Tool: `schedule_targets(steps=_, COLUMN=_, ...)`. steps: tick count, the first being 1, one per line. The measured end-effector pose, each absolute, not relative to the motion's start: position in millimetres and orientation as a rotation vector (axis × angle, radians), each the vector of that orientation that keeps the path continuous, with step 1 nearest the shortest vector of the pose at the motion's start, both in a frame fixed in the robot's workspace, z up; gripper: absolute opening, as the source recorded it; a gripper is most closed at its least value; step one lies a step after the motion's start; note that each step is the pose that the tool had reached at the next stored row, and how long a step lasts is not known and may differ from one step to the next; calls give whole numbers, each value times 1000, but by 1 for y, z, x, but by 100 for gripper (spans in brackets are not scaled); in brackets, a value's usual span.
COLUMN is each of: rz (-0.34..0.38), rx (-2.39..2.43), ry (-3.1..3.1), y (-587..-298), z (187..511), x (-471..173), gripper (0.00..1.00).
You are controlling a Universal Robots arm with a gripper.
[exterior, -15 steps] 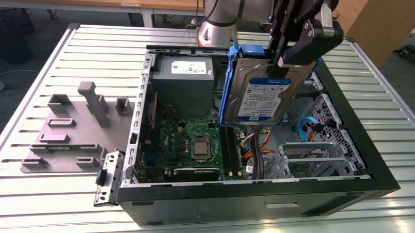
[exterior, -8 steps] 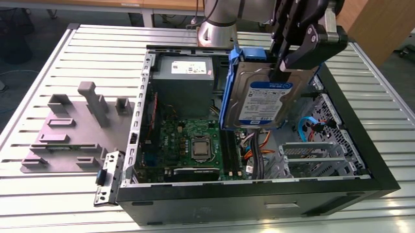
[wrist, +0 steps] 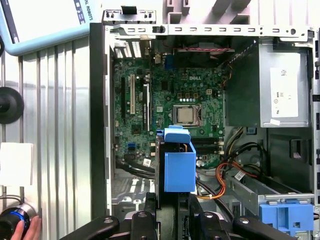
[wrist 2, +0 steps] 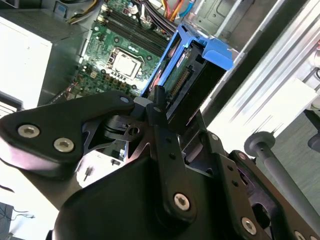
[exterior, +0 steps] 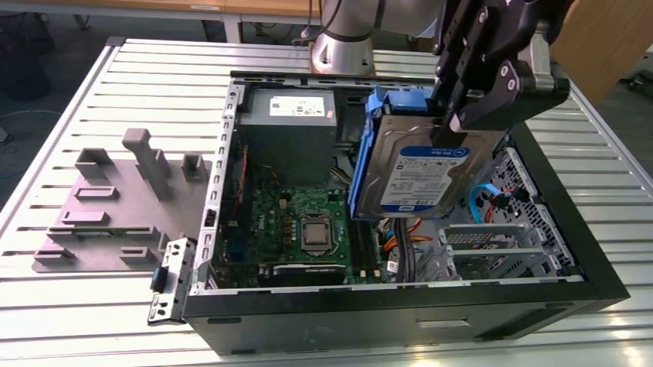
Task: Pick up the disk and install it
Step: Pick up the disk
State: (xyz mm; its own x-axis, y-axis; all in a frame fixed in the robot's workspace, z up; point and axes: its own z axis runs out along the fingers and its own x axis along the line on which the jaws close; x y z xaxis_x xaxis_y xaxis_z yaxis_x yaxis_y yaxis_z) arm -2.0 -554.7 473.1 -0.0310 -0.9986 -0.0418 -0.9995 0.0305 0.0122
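**Table** (exterior: 61, 321): ribbed metal top carrying everything in the scene.

**Computer case** (exterior: 408, 329): black tower lying on its side with the side panel off, so its interior faces up.

**Grey plate** (exterior: 112, 229): lies on the table just beside the case, at the exterior view's left, and has upright blocks on it.

**Power supply** (exterior: 290, 115): grey box with a white sticker, mounted in a far corner of the case.

**Motherboard** (exterior: 296, 222): green board on the case floor, with the square processor socket (exterior: 311, 229) near its middle.

**Drive cage** (exterior: 490, 245): perforated metal bay at the exterior view's right, with orange and blue cables beside it.

**Disk** (exterior: 429, 176): silver drive with a white-and-blue label in a blue frame. It is held on edge and slightly tilted in the case opening, between the motherboard and the drive cage. Whether its lower end touches anything cannot be told.

**Claw** (exterior: 449, 126): black, with its fingers clamped on the disk's upper end.

**Spare blue carrier** (wrist: 287, 215): sits inside the case, well apart from the disk, in the first wrist view.

**Hand** (wrist: 25, 231): a person's hand outside the case, in the first wrist view.
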Motion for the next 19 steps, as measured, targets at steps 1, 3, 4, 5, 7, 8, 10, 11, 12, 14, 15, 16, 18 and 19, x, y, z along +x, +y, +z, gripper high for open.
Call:
schedule_targets(steps=1, rz=59, rx=-2172, ry=2239, y=-556, z=473, x=-2, gripper=35)
schedule_targets(steps=3, rz=59, rx=-2171, ry=2240, y=-556, z=473, x=-2, gripper=35)
schedule_targets(steps=4, rz=59, rx=-2171, ry=2239, y=-556, z=473, x=-2, gripper=35)
schedule_targets(steps=5, rz=59, rx=-2171, ry=2239, y=-557, z=473, x=-2, gripper=35)
schedule_targets(steps=7, rz=59, rx=-2171, ry=2240, y=-557, z=473, x=-2, gripper=35)
schedule_targets(steps=8, rz=59, rx=-2172, ry=2239, y=-557, z=473, x=-2, gripper=35)
schedule_targets(steps=10, rz=59, rx=-2172, ry=2240, y=-557, z=473, x=-2, gripper=35)
schedule_targets(steps=11, rz=59, rx=-2172, ry=2239, y=-558, z=473, x=-1, gripper=35)
schedule_targets(steps=12, rz=59, rx=-2172, ry=2239, y=-558, z=473, x=-1, gripper=35)
schedule_targets(steps=14, rz=59, rx=-2172, ry=2240, y=-559, z=473, x=-1, gripper=35)
schedule_targets(steps=15, rz=59, rx=-2171, ry=2240, y=-559, z=473, x=-1, gripper=35)
schedule_targets(steps=16, rz=59, rx=-2172, ry=2239, y=-559, z=473, x=-1, gripper=35)
schedule_targets(steps=18, rz=59, rx=-2172, ry=2240, y=-559, z=473, x=1, gripper=35)
schedule_targets(steps=19, rz=59, rx=-2172, ry=2240, y=-559, z=473, x=3, gripper=35)
